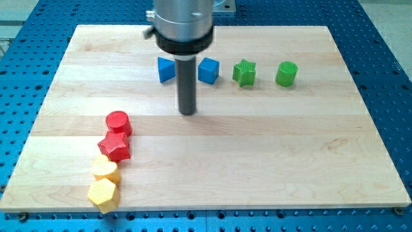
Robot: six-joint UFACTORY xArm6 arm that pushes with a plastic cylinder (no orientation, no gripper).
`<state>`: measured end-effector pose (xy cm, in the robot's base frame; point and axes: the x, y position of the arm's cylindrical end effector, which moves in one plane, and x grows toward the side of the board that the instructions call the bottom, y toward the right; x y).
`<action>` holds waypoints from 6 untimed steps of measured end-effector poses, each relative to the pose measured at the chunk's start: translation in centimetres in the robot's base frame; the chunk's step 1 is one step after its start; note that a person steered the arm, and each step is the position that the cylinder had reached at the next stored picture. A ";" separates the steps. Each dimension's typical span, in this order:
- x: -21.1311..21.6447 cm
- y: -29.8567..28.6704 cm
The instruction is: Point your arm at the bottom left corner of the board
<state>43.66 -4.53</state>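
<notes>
Wooden board (270,161) was your landmark: its bottom left corner (14,205) sat at the view's lower left, well apart from my tip (187,113), which rested on bare wood near the board's middle, holding and touching nothing. You had a blue triangular block (166,69) and a blue cube (208,70) just behind the rod, then a green star (244,73) and a green cylinder (286,74) toward the board's right. Near that corner ran a red cylinder (118,122), a red star (115,147), a yellow block (105,169) and a yellow hexagon (102,194).
</notes>
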 end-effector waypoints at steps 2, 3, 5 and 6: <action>0.3 -11.6; 6.5 -17.6; 18.2 -19.7; 18.1 -18.0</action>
